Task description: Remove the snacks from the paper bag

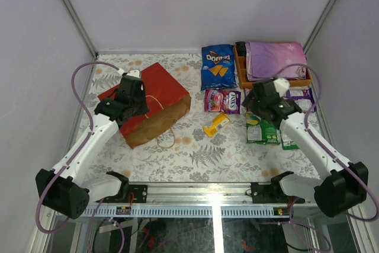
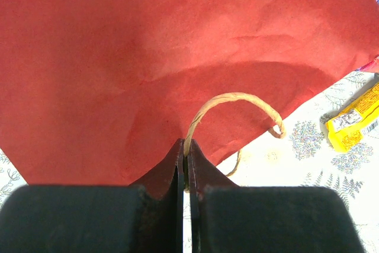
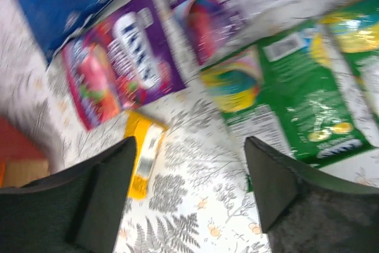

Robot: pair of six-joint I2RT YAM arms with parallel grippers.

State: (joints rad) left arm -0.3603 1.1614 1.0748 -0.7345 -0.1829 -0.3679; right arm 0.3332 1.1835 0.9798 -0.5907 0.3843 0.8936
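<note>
Snacks lie out on the fern-print table [image 1: 201, 158], all in the right half of the top view. Nearest the arm bases are a green packet [image 1: 261, 128] and, to its left, a small yellow pack [image 1: 216, 124] lying at a slant.

The right gripper [image 1: 260, 108] hangs over the far edge of the green packet. In its wrist view the jaws stand wide apart with nothing between them and only bare table below. The yellow pack sits by the left finger and the green packet by the right one.

Left of centre, the paper bag [image 1: 166, 90] lies flat on its side with its red face up and a brown edge toward the lower right. One tan loop [image 1: 167, 139] trails on the table.

The left gripper [image 1: 144, 106] is held above the bag, its jaws pressed together on the other handle [image 2: 237, 99], which arches over the red paper.

Farther back, a pink and purple pack [image 1: 222, 101] lies just right of the bag's corner. Beyond it is the blue Doritos bag [image 1: 217, 66]. At the upper right, an orange tray [image 1: 240, 69] carries a folded purple cloth [image 1: 275, 58].
</note>
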